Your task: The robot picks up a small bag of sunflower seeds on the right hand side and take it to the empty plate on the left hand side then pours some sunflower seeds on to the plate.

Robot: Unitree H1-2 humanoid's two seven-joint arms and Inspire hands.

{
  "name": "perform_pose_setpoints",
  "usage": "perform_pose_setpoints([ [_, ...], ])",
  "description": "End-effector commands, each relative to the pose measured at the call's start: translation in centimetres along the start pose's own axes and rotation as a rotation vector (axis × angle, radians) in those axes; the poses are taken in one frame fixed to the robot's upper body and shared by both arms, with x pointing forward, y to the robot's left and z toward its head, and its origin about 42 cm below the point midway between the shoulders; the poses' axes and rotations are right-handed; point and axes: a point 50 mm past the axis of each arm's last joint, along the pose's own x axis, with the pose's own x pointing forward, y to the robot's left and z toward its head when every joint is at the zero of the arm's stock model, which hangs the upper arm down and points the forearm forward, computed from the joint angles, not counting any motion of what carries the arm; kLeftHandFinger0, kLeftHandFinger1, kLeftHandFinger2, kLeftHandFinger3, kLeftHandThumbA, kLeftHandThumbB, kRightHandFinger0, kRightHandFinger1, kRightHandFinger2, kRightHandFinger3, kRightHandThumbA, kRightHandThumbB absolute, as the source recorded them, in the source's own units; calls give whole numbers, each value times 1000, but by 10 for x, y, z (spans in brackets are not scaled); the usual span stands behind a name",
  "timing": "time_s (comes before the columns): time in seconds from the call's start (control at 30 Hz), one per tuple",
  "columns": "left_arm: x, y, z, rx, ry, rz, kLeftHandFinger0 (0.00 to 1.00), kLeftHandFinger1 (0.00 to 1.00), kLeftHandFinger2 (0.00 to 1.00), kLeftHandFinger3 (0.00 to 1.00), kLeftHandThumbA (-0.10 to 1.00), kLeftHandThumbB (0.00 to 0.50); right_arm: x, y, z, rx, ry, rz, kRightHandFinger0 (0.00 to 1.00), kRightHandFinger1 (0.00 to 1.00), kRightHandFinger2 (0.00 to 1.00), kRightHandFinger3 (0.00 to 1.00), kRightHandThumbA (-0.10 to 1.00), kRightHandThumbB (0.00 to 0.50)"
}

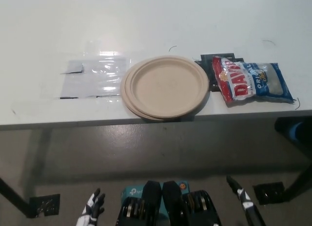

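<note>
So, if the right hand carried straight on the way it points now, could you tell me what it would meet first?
The right hand sits low, below the table edge, pointing up and slightly left. Extended, that line reaches the stacked plates first, probably; depth is unclear, so it may meet the table edge instead.

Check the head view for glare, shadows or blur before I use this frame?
Head view: glare flares on the clear plastic sheet taped to the table; soft shadow under the plate at the table edge; the seed bag is slightly soft but its lettering shows; both hands low, dim.
</note>
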Motion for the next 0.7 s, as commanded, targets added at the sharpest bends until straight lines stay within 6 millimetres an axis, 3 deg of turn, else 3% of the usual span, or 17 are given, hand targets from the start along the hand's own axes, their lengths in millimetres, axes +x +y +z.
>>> perform_pose_setpoints([
  [0.0, 20, 6, 18, -20, -152, 36, 1000, 1000, 1000, 1000, 1000, 0, 27, -11, 15, -25, -135, -48, 1000, 1000, 1000, 1000, 777, 106],
  [0.17, 30, 11, 30, -24, -210, 37, 1000, 1000, 1000, 1000, 1000, 0, 42, -20, 29, -60, -201, -118, 1000, 1000, 1000, 1000, 687, 103],
  [0.27, 33, 14, 33, -21, -225, 45, 1000, 1000, 1000, 1000, 1000, 0, 51, -30, 41, -89, -262, -184, 1000, 1000, 1000, 1000, 632, 126],
  [0.43, 37, 16, 37, 3, -229, 52, 1000, 1000, 1000, 1000, 1000, 11, 76, -72, 86, -365, -362, -287, 1000, 1000, 1000, 1000, 595, 206],
  [0.47, 37, 17, 37, 2, -227, 52, 1000, 1000, 1000, 1000, 1000, 11, 86, -89, 99, -441, -378, -300, 1000, 1000, 1000, 1000, 573, 217],
  [0.5, 36, 17, 36, -2, -224, 52, 1000, 1000, 1000, 1000, 1000, 6, 97, -103, 106, -478, -368, -301, 1000, 1000, 1000, 1000, 597, 263],
  [0.67, 35, 17, 36, 4, -226, 48, 1000, 1000, 1000, 1000, 1000, 0, 130, -145, 119, -608, -299, -294, 1000, 1000, 1000, 1000, 741, 331],
])
